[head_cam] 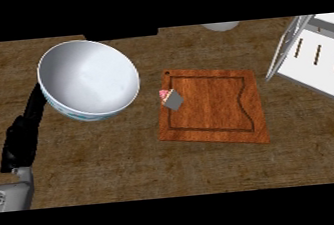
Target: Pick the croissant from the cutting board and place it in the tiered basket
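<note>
My left hand [20, 140] rests at the view's left edge, fingers straight and pointing up beside the large white bowl with a teal band [87, 77]. It holds nothing. My right hand does not show, so I cannot tell what it is doing.

On the brown wooden cutting board [214, 105] I see no croissant shape. Only a small pink and grey piece [171, 99] sits at its left edge, and I cannot tell whether that is the croissant. The white tiered basket [307, 72] stands well apart to the right, cut off by the edge, and only a bit of something brown shows in the part I see.

I judge the placing not yet shown as done. If that piece is the croissant, both pick and carry remain.
</note>
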